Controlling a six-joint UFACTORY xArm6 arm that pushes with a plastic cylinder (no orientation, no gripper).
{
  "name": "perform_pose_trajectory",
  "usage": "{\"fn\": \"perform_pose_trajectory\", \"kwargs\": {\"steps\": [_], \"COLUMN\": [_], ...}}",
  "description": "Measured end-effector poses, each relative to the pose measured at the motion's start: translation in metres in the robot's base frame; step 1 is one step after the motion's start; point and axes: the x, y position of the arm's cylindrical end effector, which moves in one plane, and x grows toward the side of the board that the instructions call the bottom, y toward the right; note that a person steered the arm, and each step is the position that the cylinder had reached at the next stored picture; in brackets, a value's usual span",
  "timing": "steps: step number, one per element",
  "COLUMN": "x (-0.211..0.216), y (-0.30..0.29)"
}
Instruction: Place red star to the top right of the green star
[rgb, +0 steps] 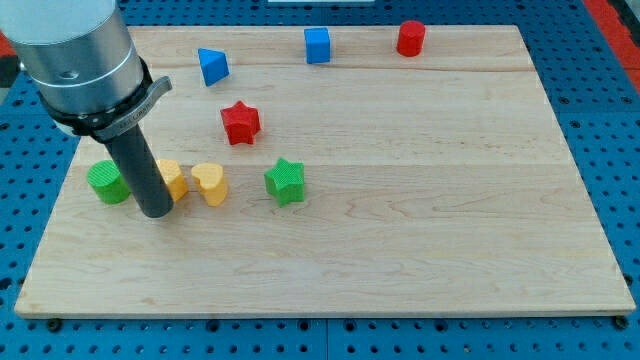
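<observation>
Our tip is down on the board near its left edge, holding nothing, between the green cylinder and a yellow block. Yellow heart just beyond. Red star sits up-right of our tip, apart from it, up-left of the green star.

My tip is hemmed by the green block and orange blocks; bare board lies toward the view's right.
</observation>
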Motion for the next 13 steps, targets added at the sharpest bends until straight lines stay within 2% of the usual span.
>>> {"fn": "perform_pose_trajectory", "kwargs": {"steps": [1,2,3,4,5,7,8,9,11,13], "x": [0.042,0.039,0.007,-0.009,-0.044,-0.107,-0.117,-0.148,-0.172,-0.172], "y": [0.057,0.174,0.246,0.236,0.236,0.197,0.162,0.149,0.094,-0.006]}}
